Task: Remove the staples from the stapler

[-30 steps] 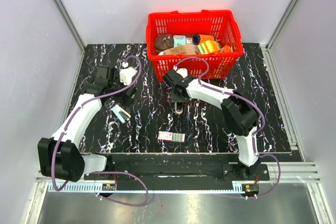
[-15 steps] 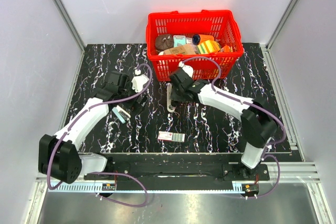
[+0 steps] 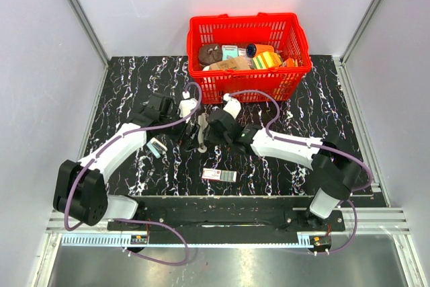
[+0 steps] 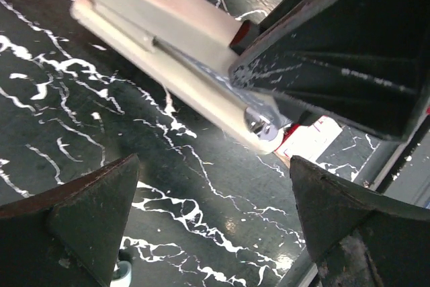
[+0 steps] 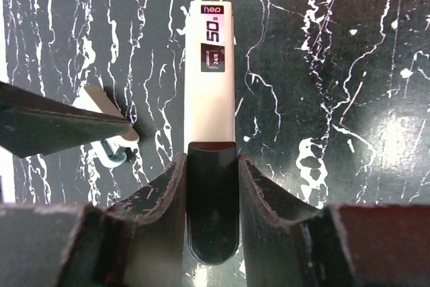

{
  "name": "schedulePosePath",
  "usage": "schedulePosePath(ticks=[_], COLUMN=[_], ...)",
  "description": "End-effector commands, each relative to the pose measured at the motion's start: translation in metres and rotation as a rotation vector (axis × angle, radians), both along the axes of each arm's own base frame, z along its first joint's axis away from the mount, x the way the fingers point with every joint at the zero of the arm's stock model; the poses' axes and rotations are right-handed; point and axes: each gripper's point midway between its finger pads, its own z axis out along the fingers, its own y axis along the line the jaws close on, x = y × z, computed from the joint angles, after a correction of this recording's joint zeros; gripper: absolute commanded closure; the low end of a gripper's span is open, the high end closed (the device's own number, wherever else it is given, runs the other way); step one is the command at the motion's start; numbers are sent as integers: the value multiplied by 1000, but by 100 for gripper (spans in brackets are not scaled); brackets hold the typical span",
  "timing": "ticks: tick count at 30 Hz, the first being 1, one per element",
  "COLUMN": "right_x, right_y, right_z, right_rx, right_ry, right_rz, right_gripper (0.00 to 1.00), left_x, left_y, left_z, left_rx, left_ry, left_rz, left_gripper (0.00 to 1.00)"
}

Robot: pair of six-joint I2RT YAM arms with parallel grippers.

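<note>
Top external view, near to far. Red-and-white box [image 3: 220,175] lies flat at 6 o'clock of the table [image 3: 295,166] centre, near the grippers but apart from them.

Just beyond, at centre, the two grippers meet. Right gripper [image 3: 209,130] comes in from 3 o'clock, jaws narrowed onto the stapler [image 3: 201,130]. It clamps the black front end, and the cream rear sticks out free past the fingers. Right wrist view confirms this, with one finger pressed to each side of the black nose. Stapler looks lifted off the table, but I can't be sure. Judgement: a hold by the nose leaves the rear hinge end free for the other arm to work.

Left gripper [image 3: 183,129] sits at 9 o'clock of the stapler, jaws spread wide and empty. In its wrist view the stapler crosses ahead of the gap, not yet between the fingers. Likely set wide to take the body.

Red basket [image 3: 201,78] at 12 o'clock, full of odds, not involved.

Against a second ago: right gripper has carried the stapler toward 9 o'clock. Left arm has swung toward 3 o'clock to meet it, jaws a touch wider. Box and basket unmoved.
</note>
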Motion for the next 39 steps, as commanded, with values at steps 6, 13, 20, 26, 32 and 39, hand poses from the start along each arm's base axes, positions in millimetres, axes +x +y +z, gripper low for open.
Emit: schedulePosePath(ticks=[6,13,20,26,32,39], right_x=[14,0,-14,-17,-20,-24], right_y=[9,15,19,15,18,11], right_z=[102,104,94,92,80,66], right_rx=[326,400,428,424,399,374], right_ry=[-220,-191,-156,-151,-127,-109], right_rz=[-159,-144,-127,-127,-107,-105], right_gripper=[100,100,100,100,100,100], left_x=[-9,-6,-5,-8,-5,-1], left_y=[-21,-24,-27,-25,-23,-22], left_z=[-13,-12,-6,-6,-3,0], left_rx=[-81,-95,-120,-110,-98,-88], left_ry=[49,36,11,-9,-17,-26], left_rz=[-94,-97,-107,-114,-108,-96], left_gripper=[7,10,28,65,92,100])
